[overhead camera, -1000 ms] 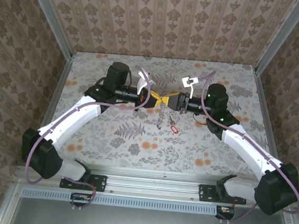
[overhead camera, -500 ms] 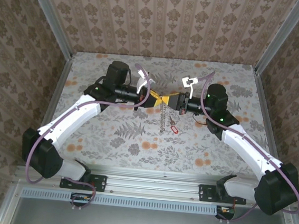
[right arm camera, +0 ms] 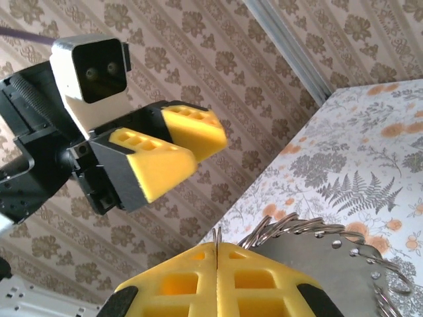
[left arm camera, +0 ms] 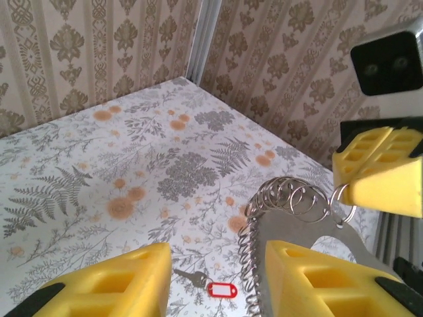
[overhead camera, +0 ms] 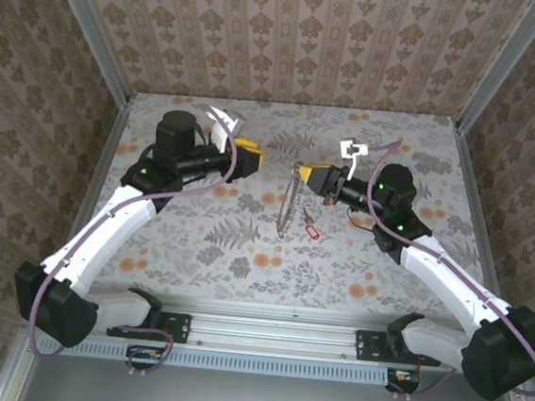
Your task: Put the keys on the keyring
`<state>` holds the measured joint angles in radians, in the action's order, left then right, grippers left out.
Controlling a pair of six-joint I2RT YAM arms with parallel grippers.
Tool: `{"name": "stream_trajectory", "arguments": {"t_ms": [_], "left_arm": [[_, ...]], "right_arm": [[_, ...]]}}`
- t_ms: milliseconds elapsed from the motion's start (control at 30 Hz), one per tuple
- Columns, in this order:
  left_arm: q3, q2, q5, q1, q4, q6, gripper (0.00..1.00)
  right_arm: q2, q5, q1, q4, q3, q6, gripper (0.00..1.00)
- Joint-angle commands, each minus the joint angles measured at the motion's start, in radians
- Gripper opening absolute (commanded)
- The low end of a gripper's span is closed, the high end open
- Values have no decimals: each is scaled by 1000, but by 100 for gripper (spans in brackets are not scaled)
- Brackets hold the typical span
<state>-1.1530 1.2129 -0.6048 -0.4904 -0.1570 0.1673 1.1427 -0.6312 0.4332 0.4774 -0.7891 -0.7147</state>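
Observation:
My right gripper [overhead camera: 309, 177] is held above the table's middle, shut on the thin upper edge of the keyring [overhead camera: 289, 204]. The keyring is a grey metal piece strung with several small wire rings, and it hangs down toward the table. In the right wrist view the pads [right arm camera: 264, 277] are pressed together with the keyring [right arm camera: 344, 247] jutting out to the right. My left gripper [overhead camera: 249, 150] stands open to the left, apart from the keyring [left arm camera: 301, 228]. The key with its red tag [overhead camera: 310, 231] lies on the cloth below; in the left wrist view the key [left arm camera: 221, 289] lies between my open fingers [left arm camera: 106, 284].
A floral cloth [overhead camera: 197, 241] covers the table. Patterned walls close in the back and both sides, with aluminium posts [overhead camera: 118, 82] at the corners. A metal rail [overhead camera: 264, 331] runs along the near edge by the arm bases.
My left gripper has opened, let go of the keyring and drawn back to the left. The right gripper moved slightly right, and the keyring now hangs from it alone.

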Motion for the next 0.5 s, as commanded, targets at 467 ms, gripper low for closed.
{"name": "stream_trajectory", "arguments": {"t_ms": [467], "left_arm": [[-69,60,-153,-129,135,124,38]], "right_arm": [[-6,17,16,306,-45,-121,0]]}}
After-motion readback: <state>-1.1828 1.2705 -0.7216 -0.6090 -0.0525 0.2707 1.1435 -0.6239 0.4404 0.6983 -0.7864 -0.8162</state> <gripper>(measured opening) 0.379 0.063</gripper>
